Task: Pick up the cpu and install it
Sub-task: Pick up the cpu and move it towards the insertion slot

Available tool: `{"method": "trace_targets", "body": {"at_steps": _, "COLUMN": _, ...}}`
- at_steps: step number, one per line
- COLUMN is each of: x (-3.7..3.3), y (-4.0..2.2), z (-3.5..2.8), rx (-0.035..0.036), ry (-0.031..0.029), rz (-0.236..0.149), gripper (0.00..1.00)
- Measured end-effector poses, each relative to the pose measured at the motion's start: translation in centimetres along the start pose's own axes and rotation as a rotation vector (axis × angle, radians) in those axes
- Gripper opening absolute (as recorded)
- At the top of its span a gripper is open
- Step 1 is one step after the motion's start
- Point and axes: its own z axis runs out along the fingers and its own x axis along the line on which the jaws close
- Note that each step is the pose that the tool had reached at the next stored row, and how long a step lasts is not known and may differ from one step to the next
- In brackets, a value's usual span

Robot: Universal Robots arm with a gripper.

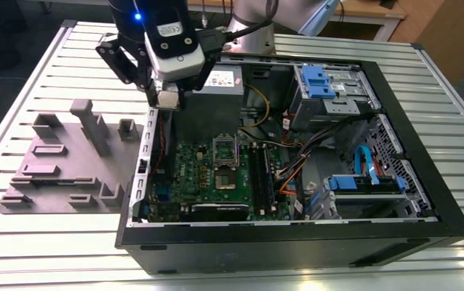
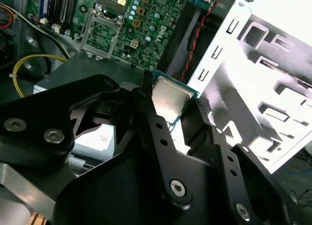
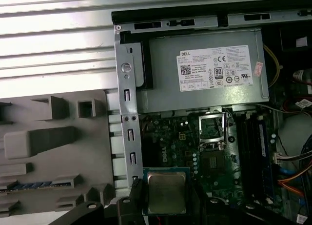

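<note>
On the exterior view's left I have the grey tray (image 1: 54, 163) lying flat on the slatted table (image 1: 22, 79), its blocks standing up. Going right, my claw (image 1: 166, 102) hangs above the left wall of the open computer case (image 1: 297, 239), close to the grey power supply (image 1: 220, 79). It is clamped on the cpu (image 2: 168, 95). In the second wrist view the two black fingers (image 2: 152, 125) press on opposite edges of the chip, whose silvery top faces the camera. The chip is up in the air, touching nothing but the claw. In the first wrist view it shows over the edge of the green board (image 3: 180, 147), just inside the case wall. Further right on that board lies the metal-framed socket (image 1: 226, 180), well apart from the chip. Beyond it come loose cables, then the blue-fronted drive cages (image 1: 321, 82) along the case's far right side.
</note>
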Motion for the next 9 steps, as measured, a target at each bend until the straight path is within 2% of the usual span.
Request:
{"method": "trace_targets", "body": {"at_steps": 4, "x": -1.18, "y": 0.0, "z": 0.09, "rx": 0.0, "ry": 0.0001, "rz": 0.0, "gripper": 0.47}}
{"method": "trace_targets", "body": {"at_steps": 9, "x": -3.19, "y": 0.09, "z": 0.31, "rx": 0.0, "ry": 0.0002, "rz": 0.0, "gripper": 0.47}}
